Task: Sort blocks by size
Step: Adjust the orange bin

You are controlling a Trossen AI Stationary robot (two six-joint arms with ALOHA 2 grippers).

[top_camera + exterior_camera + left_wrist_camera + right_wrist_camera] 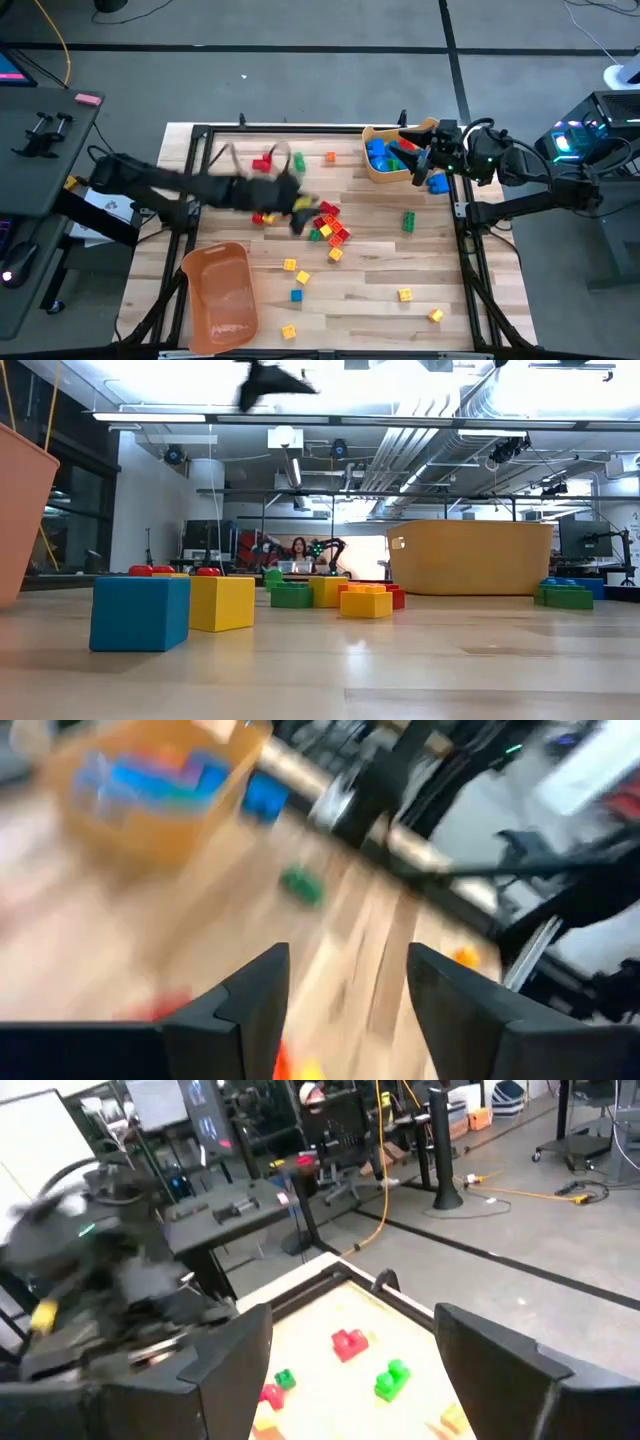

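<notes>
Nearest the front edge of the tabletop (380,320) lie a few stray yellow and blue blocks (296,272), well apart from each other, beside an orange bin (218,297) standing upright with its long axis running front to back. In the low view a blue cube (140,612) and a yellow cube (222,603) sit with no studs showing on top.

Mid-table, a tight cluster of red, yellow and green small blocks (328,226) lies just beside the left gripper (297,226), blurred above the wood. Its fingers (250,1005) stand apart with nothing between them. A lone green oblong (409,221) stands off to the right, its long axis front to back.

Farther back, a red block (264,162) and a green block (298,161) lie near the rear rail. The second bin (378,165) holds blue blocks (378,156). The right gripper (422,160) hovers at that bin's right rim, fingers (225,1355) spread wide and empty; a blue block (437,184) lies just beside the bin.
</notes>
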